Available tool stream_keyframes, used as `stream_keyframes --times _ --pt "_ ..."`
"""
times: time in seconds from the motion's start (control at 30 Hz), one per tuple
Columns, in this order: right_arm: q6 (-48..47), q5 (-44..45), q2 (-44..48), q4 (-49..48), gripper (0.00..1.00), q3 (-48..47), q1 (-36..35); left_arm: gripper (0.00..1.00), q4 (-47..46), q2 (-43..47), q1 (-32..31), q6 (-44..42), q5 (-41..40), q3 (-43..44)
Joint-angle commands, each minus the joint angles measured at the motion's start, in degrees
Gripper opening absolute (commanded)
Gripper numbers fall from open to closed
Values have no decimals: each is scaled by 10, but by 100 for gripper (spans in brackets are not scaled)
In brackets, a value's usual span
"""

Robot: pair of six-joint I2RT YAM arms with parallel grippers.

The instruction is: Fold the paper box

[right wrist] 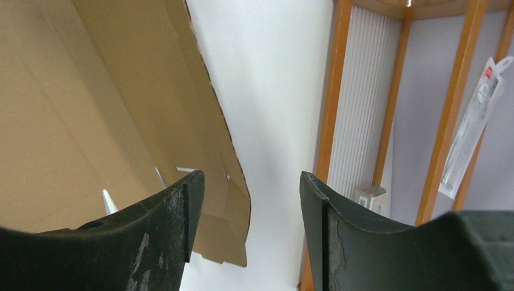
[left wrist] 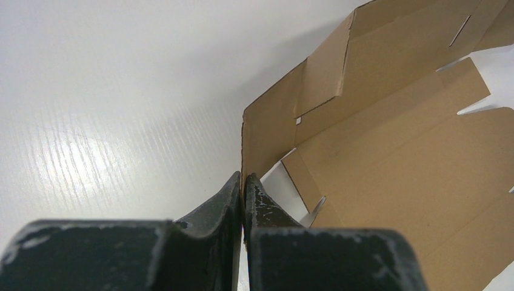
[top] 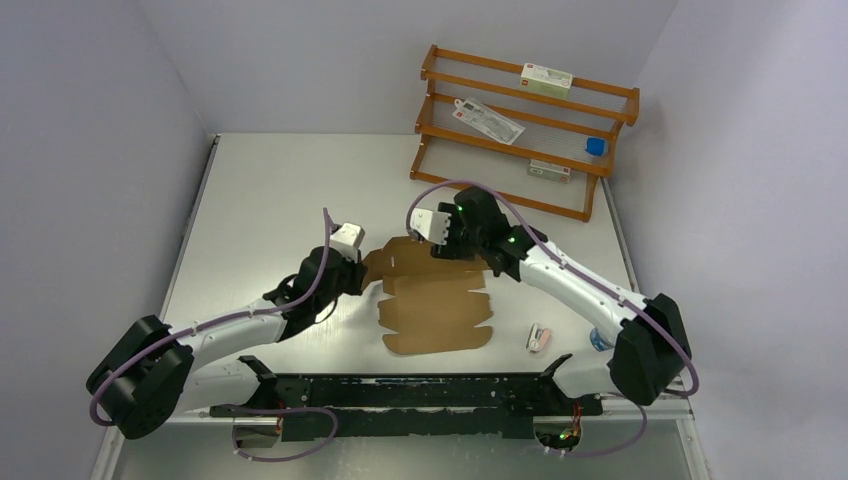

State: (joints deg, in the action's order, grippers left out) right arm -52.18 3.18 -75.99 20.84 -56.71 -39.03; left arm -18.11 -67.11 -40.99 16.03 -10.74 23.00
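The paper box is a flat brown die-cut cardboard sheet (top: 435, 305) with flaps and slots, lying in the middle of the table. My left gripper (top: 362, 270) is at its far left corner, and its side flap there stands raised. In the left wrist view the jaws (left wrist: 243, 185) are shut on the edge of that raised flap (left wrist: 267, 130), with the rest of the sheet (left wrist: 400, 139) spreading to the right. My right gripper (top: 441, 247) is over the sheet's far edge. In the right wrist view it (right wrist: 251, 188) is open and empty, with a lifted cardboard flap (right wrist: 121, 79) by its left finger.
A wooden rack (top: 520, 125) with printed packets and a blue item stands at the back right, and shows close by in the right wrist view (right wrist: 332, 121). A small white and pink object (top: 538, 337) lies right of the sheet. A black frame (top: 420, 392) runs along the near edge.
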Motion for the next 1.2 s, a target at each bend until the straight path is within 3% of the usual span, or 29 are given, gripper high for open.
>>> stream_keyframes --times 0.0,0.7,0.77,0.93,1.17 --pt "-25 -44 -37 49 63 -49 10 9 -9 -2 -4 -10 5 14" --pt "-61 -33 -106 35 44 -54 15 9 -7 -7 -4 -19 7 17" --pt "-57 -33 -107 42 38 -57 16 9 -6 -7 -4 -18 3 17" --pt "-37 -34 -98 50 14 -52 12 9 -8 -15 -4 -19 -6 23" --pt "-9 30 -62 30 2 -11 -27 9 -35 -44 -3 -18 -2 36"
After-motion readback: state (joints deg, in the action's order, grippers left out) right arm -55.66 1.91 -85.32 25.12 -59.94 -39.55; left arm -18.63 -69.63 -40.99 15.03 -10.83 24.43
